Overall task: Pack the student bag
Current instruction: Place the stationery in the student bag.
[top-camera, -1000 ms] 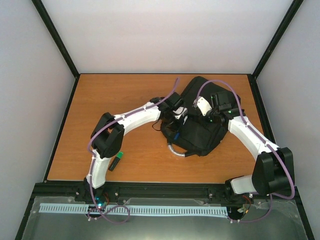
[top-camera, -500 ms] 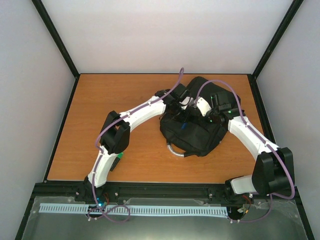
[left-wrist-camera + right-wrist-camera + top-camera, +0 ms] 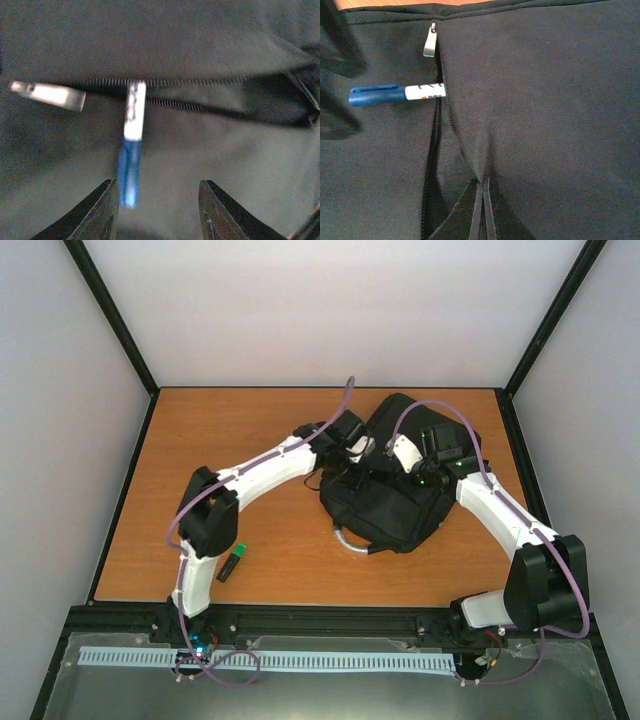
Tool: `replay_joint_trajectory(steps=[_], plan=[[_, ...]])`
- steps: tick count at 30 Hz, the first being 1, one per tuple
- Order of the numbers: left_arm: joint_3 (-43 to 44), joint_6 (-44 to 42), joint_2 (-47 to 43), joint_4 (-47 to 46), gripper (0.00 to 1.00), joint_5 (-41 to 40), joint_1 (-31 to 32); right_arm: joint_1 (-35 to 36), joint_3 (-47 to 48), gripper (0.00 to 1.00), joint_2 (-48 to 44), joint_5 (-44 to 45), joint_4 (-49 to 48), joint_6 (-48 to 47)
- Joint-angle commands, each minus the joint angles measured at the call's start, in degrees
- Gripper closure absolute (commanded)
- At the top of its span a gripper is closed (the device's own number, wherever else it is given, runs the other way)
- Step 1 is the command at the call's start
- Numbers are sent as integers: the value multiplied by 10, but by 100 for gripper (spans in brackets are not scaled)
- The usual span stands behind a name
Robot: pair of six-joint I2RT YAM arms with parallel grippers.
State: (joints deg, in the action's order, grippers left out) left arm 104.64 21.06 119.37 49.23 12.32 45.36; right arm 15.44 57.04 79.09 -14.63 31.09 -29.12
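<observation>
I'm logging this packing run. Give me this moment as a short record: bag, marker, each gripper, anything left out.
bag: black, lying on the table, pocket zip open
marker: blue cap, white barrel, partly in the zip opening, cap end sticking out
left gripper: open, the marker's cap between its fingers
right gripper: shut on a fold of bag fabric beside the zip
left out: a black and green pen on the table by the left arm
</observation>
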Motion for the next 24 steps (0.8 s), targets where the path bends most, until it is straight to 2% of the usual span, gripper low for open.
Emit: replay_joint_trajectory(steps=[1, 4, 9, 14, 17, 24], plan=[[-55, 13, -88, -31, 53, 6, -5, 4, 2, 97, -12, -28, -3, -2], [-99, 20, -113, -42, 54, -19, -5, 4, 2, 97, -11, -29, -2, -1], [-144, 25, -117, -59, 75, -28, -5, 4, 2, 97, -10, -31, -2, -2], [-151, 33, -106, -57, 97, -92, -5, 5, 1, 97, -11, -30, -1, -2], [-143, 34, -92, -49, 99, -126, -5, 4, 2, 97, -11, -30, -1, -3], [-120, 25, -57, -56, 99, -103, -5, 5, 3, 97, -6, -31, 0, -5]])
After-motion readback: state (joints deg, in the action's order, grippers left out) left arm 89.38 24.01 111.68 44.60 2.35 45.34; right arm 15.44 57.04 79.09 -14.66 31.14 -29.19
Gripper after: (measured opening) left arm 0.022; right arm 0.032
